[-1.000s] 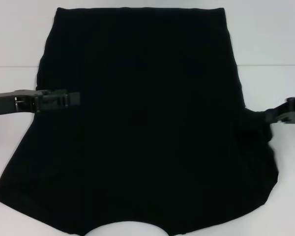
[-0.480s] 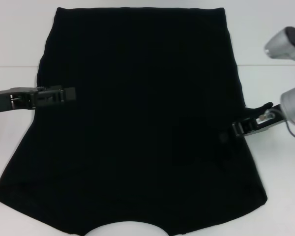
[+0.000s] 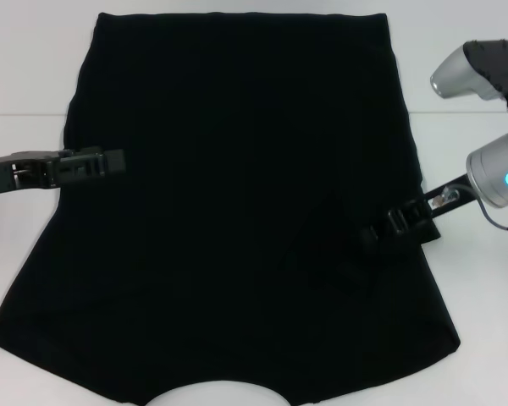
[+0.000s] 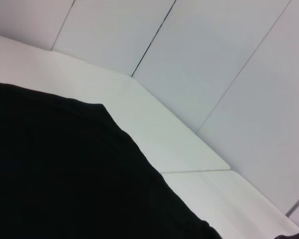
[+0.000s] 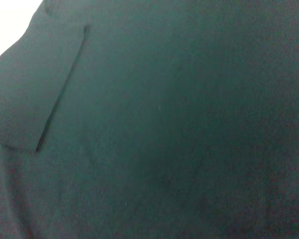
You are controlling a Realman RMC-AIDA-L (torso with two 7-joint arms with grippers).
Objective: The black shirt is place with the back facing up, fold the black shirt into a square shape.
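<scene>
Black shirt (image 3: 237, 169) spread flat across counter (image 3: 25, 68), right end effector (image 3: 377, 230) seemingly pinching its folded-in sleeve, left end effector (image 3: 110, 162) grip unclear at left edge; risks sleeve slipping, bunching.

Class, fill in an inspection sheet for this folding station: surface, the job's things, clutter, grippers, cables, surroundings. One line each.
Surface: white table, seam line across it.
Job's things: black shirt spread flat, plain side up, curved neckline at the near edge; right side folded inward.
Clutter: nothing seen.
Grippers: left gripper over the shirt's left edge; right gripper over the shirt's right part, on the folded-in cloth.
Cables: a dark cable loops under the right arm.
Surroundings: pale panelled wall behind the table.
</scene>
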